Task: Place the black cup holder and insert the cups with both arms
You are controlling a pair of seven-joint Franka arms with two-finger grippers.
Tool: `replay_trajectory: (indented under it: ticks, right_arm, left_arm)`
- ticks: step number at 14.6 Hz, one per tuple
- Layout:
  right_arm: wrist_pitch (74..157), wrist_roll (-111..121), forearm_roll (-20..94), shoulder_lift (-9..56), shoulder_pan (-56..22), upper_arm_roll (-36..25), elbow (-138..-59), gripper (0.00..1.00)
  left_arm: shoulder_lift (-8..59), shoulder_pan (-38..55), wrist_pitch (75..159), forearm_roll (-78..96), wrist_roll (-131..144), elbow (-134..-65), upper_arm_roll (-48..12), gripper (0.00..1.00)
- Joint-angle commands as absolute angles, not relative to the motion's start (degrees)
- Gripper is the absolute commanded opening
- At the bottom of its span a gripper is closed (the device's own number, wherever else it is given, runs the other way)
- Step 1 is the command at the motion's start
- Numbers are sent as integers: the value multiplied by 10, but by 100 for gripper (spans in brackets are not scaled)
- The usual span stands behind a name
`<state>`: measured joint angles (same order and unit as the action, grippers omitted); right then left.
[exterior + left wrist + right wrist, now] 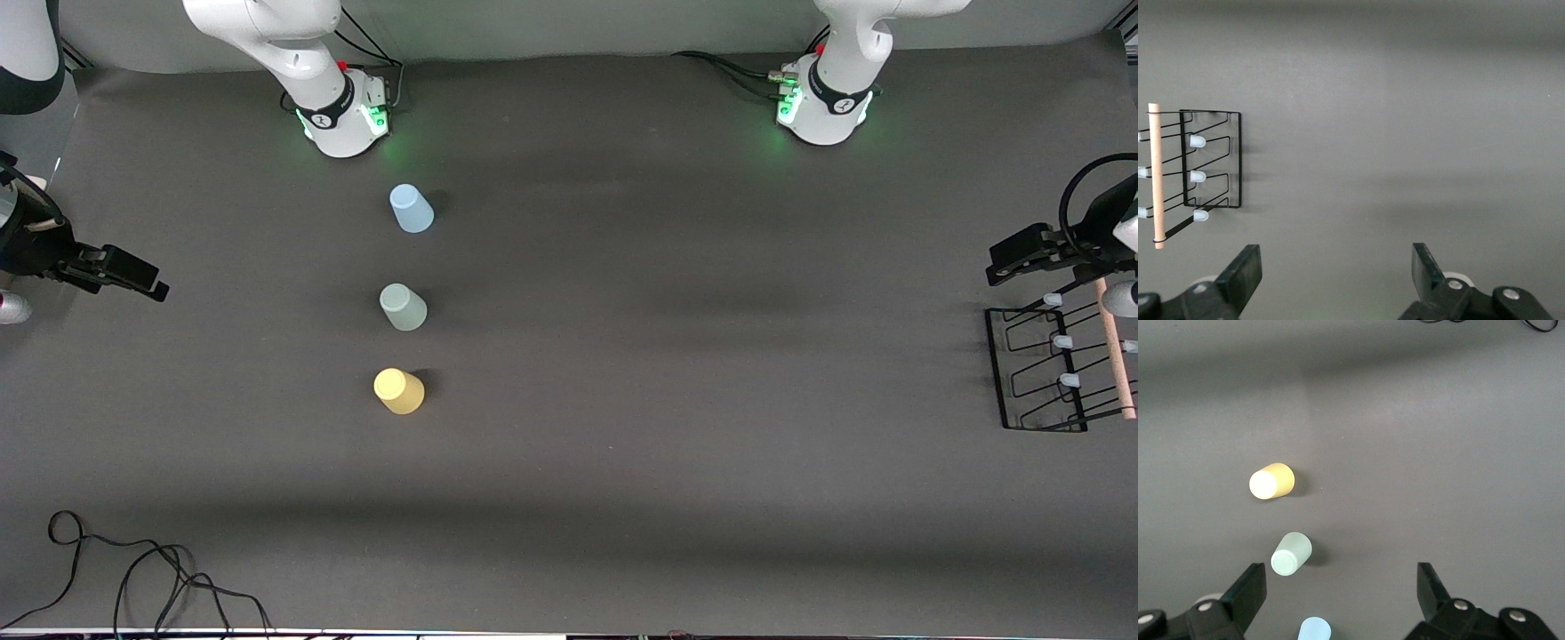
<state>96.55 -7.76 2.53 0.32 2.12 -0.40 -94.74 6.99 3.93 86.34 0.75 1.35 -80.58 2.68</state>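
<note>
Three cups stand upside down in a row on the dark table, toward the right arm's end: light blue (pixel 411 209) nearest the bases, grey-green (pixel 403 308) in the middle, yellow (pixel 398 391) nearest the front camera. The black cup holder (pixel 1040 373) with its wooden rod (pixel 1116 356) stands at the left arm's end, partly cut off by the edge of the view. My left gripper (pixel 1009 262) hangs open and empty beside the holder (pixel 1211 160). My right gripper (pixel 133 274) is open and empty at the right arm's end, apart from the cups. The right wrist view shows the yellow (pixel 1271 481), grey-green (pixel 1291 554) and light blue (pixel 1314 630) cups.
The arms' green-lit bases (pixel 347 120) (pixel 822 107) stand along the table's edge. Loose black cables (pixel 133 569) lie at the table's corner nearest the front camera, at the right arm's end. A wide stretch of bare mat (pixel 693 338) lies between the cups and the holder.
</note>
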Motion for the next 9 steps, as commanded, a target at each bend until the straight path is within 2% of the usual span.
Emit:
replay_trajectory:
  ticks: [1, 9]
  right_arm:
    - [959, -91, 30, 11, 19, -4, -933, 100]
    - [959, -91, 30, 12, 20, -4, -937, 100]
  left_arm:
    - [54, 47, 860, 2, 12, -818, 34, 100]
    - [55, 47, 861, -8, 3, -825, 36, 100]
